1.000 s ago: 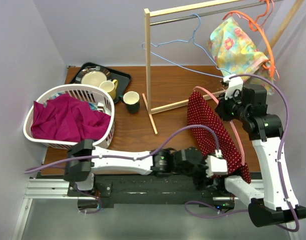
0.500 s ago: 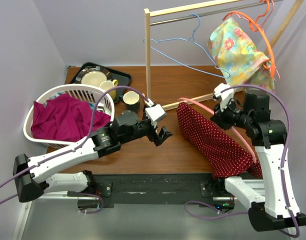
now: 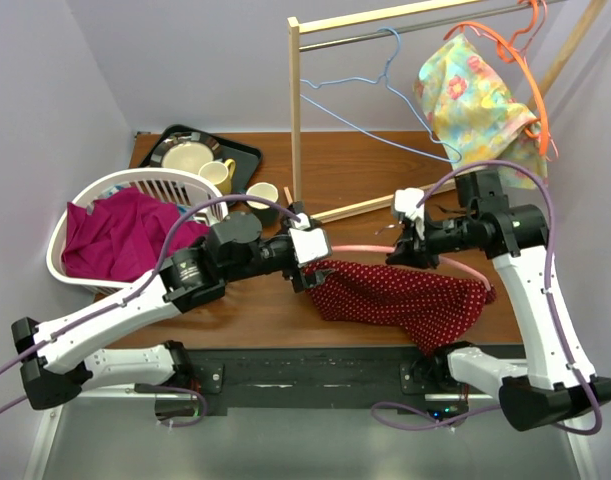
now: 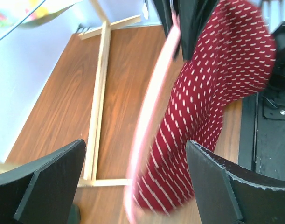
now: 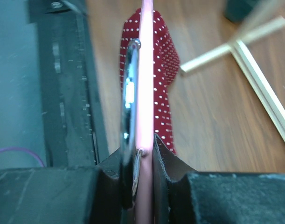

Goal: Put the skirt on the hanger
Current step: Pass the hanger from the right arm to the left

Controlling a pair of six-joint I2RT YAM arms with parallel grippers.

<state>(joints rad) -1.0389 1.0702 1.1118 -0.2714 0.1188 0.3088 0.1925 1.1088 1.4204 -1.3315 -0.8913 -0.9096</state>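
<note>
Table [image 3: 355, 170]: the skirt [image 3: 405, 298] hangs over its near half from the pink hanger [image 3: 360, 247]. In the top view the skirt's long axis runs from 9 to 3 o'clock, with the 3 o'clock end dipping toward 4. Left gripper [image 4: 135, 151]: fingers spread wide, straddling the skirt's 9 o'clock end; no contact visible. Right gripper [image 5: 140, 149]: pinched tight on the hanger bar, at 12 o'clock of the skirt.
</note>
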